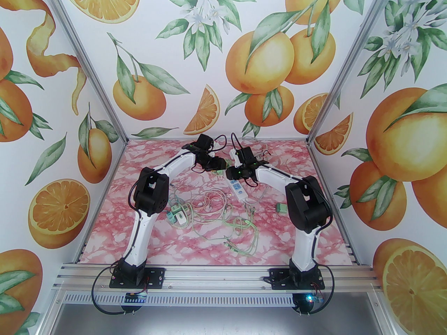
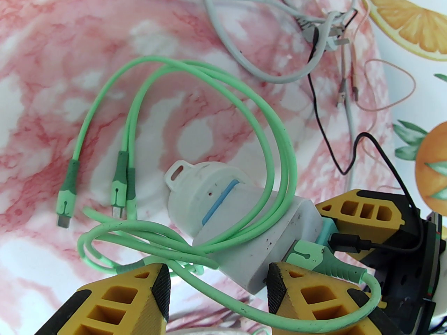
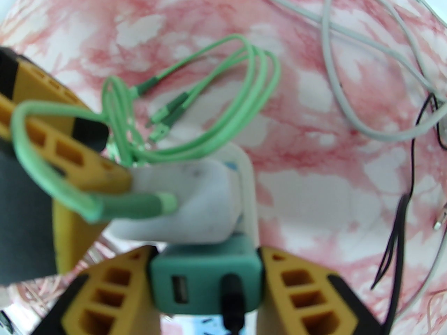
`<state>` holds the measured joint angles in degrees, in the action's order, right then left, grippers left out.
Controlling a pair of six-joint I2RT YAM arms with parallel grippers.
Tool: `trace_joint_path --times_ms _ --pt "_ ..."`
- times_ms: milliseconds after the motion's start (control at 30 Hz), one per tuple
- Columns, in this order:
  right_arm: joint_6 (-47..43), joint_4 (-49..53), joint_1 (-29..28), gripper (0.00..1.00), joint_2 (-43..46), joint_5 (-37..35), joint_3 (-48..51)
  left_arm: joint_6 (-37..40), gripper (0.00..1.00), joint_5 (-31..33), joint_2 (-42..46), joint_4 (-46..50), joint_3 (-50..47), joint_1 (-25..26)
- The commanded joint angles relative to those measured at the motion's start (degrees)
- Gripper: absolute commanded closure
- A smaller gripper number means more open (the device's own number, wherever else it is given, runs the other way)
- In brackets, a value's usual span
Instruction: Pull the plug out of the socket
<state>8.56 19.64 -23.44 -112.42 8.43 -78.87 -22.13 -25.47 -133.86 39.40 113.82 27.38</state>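
1. The plug [image 3: 202,267] is a small teal block with rounded corners and a matte skin. Its rear face has two USB ports: one is free, and the other holds a thin black cable [image 3: 232,291].
2. The plug sits flat on the socket face of the white power strip [image 2: 244,253]; I see no gap between them. Both are at the far middle of the table [image 1: 195,250], where the two arms meet.
3. The right gripper [image 3: 206,257] is clamped on the plug. Its yellow fingers [image 3: 300,291], which have hollow cells, press the two side walls.
4. The power strip is hard white plastic. Its far end is round, with a small hanging loop [image 2: 178,170] and a blue stripe [image 2: 219,204].
5. The left gripper [image 2: 218,279] is open at a white charger plugged into the strip. One ribbed black pad touches its edge. At the other pad a green cable [image 2: 279,141] lies between the pad and the charger.
6. The green cable is smooth and looks rubbery. It is plugged into the charger just beside the plug, makes wide loops and ends in three connectors with darker green collars.
7. A grey cord [image 2: 223,37] curves over the pink marble-pattern table surface behind.
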Motion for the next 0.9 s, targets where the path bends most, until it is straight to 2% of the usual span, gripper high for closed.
trace_joint_path --times_ms 0,133,467,700,867 --pt "1.1 -1.0 0.0 0.72 5.1 0.2 -2.0 1.1 0.5 5.6 -3.3 7.2 -2.8 0.7" --pt "-2.3 0.2 -1.6 0.71 6.8 -4.4 -1.5 1.1 0.5 5.8 -3.3 7.3 -2.8 0.7" --pt "-7.7 3.8 -5.2 0.71 5.9 -8.5 -3.0 1.1 0.5 5.7 -3.6 7.1 -2.7 0.7" --pt "-4.0 3.5 -4.2 0.71 7.3 -9.2 -3.7 0.9 0.5 5.6 -3.5 7.4 -2.2 0.7" --pt "1.2 3.3 0.1 0.7 11.6 -6.5 -1.8 0.3 0.5 5.0 -3.2 7.6 -0.3 0.7"
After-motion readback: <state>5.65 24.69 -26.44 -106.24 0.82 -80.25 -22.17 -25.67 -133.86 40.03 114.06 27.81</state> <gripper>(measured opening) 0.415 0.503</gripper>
